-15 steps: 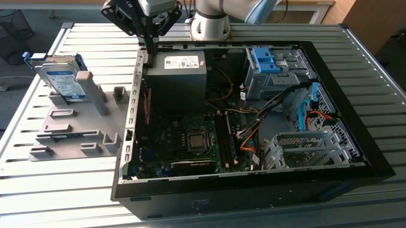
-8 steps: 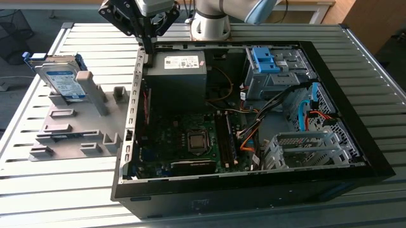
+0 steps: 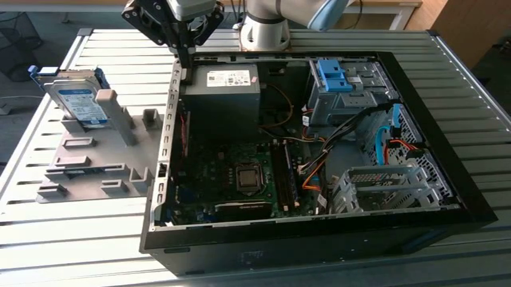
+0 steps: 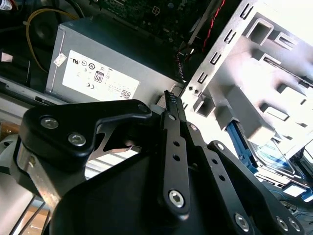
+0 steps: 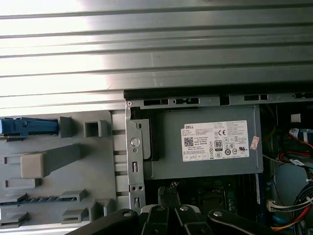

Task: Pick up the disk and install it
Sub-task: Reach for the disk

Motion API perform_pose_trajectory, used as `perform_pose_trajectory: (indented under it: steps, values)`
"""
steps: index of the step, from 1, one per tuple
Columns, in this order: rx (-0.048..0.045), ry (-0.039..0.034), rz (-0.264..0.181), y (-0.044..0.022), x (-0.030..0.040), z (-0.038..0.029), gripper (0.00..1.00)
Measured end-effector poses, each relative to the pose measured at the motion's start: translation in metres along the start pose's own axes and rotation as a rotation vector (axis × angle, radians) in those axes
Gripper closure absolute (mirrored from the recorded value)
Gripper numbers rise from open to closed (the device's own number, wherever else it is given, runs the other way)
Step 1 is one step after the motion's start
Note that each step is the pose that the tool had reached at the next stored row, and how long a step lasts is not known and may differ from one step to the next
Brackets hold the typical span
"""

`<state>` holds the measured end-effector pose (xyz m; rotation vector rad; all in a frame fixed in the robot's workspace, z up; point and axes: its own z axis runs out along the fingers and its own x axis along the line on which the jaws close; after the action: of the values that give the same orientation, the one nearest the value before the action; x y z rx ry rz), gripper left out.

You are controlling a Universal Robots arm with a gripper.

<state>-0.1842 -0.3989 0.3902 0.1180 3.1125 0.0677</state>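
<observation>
The disk (image 3: pixel 76 100) is not picked up yet. It stands on edge in a grey holder (image 3: pixel 92 164) on the slatted metal surface (image 3: pixel 72 239), in the upper left of the exterior view. It stands parallel to an upright post of the holder, so it is plumb rather than tilted. Its white-and-blue label faces the frame's lower right. One blue side rail (image 5: pixel 28 127) runs up its side edge. As far as I can tell, the long axis follows that rail, standing upright and pointing up from the holder.

The end effector (image 3: pixel 185 73) hangs at the top of the exterior view, left of centre, over the case's back corner. It is just beside the dark-grey power supply (image 3: pixel 224 95) with its white sticker. In both wrist views its fingers (image 4: pixel 171 100) lie together and hold nothing. It is well apart from the disk.

Inside the case, a blue latch (image 3: pixel 331 75) sits at the upper right, and a bare grey drive cage (image 3: pixel 383 188) stands at the lower right.
</observation>
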Motion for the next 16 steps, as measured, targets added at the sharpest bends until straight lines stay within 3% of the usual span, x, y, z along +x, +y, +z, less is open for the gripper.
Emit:
perform_pose_trajectory:
  steps: [16]
  values:
    - [0.0,0.0,0.0,-0.0005,0.0064,0.0003,0.89]
